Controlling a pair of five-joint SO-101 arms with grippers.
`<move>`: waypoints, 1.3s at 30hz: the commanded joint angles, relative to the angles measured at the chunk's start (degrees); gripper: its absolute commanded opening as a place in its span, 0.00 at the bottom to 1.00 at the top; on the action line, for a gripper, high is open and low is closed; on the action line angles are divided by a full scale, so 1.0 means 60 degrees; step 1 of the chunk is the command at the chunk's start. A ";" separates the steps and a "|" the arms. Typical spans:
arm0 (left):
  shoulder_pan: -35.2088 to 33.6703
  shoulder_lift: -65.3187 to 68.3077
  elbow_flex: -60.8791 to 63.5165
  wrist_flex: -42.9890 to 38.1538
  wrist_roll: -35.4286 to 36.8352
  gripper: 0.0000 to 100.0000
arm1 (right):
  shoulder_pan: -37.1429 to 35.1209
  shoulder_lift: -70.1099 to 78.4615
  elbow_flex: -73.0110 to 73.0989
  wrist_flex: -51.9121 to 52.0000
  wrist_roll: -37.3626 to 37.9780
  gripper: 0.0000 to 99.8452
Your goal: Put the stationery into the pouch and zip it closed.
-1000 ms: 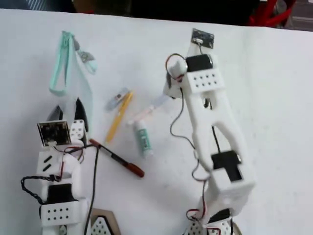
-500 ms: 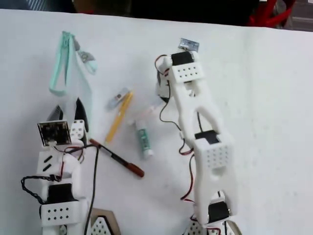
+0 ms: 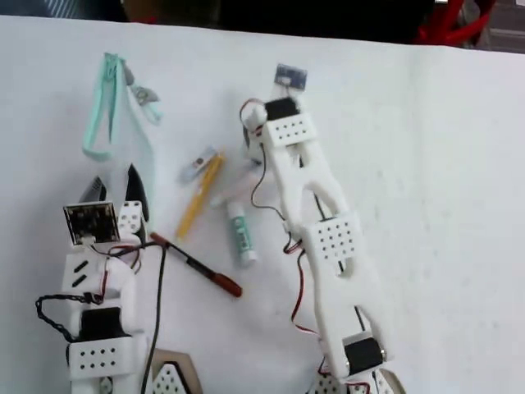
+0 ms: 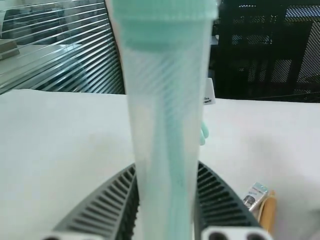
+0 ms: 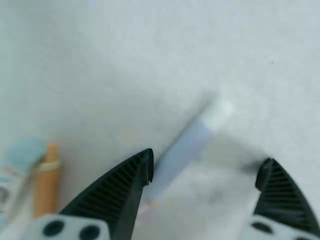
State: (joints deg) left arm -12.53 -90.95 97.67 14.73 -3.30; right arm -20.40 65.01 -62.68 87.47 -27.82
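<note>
The left gripper (image 4: 165,172) clenches the translucent mint-green zip pouch (image 4: 162,100). The right gripper (image 5: 207,160) hangs spread wide over a pale blue-and-white pen (image 5: 187,145) on the white table (image 5: 100,60).

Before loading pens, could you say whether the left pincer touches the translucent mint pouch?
Touching: left wrist view shows the translucent mint pouch clamped inside the left pincer.

The setting is a robotics lab or office workroom. Indicators: a white-covered table (image 3: 459,164) carrying the left arm (image 3: 98,328) and the right arm (image 3: 328,238), both built of white perforated parts with exposed red and black wiring; slatted window blinds (image 4: 55,45) beyond the table's far edge; and black mesh panels (image 4: 270,50) beside the blinds. A red frame (image 3: 451,25) stands in the dark area behind the table.
</note>
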 commanded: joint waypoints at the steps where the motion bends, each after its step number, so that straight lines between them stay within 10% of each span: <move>1: -0.0081 0.0066 -0.0059 0.0103 0.0044 0.14 | 0.0154 0.0418 -0.0879 0.0535 -0.0044 0.32; 20: -0.0066 0.0081 -0.0059 0.0103 0.0015 0.14 | 0.0183 0.0623 -0.1304 0.1223 -0.0044 0.31; 25: -0.0066 0.0081 -0.0059 0.0103 0.0000 0.14 | 0.0198 0.0623 -0.1333 0.1267 -0.0015 0.02; 39: -0.0051 0.0081 -0.0059 0.0103 0.0000 0.14 | 0.0227 0.0623 -0.1304 0.1106 0.0440 0.02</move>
State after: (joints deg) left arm -12.62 -90.95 97.67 14.73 -3.30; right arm -18.02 68.53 -69.98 95.03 -25.80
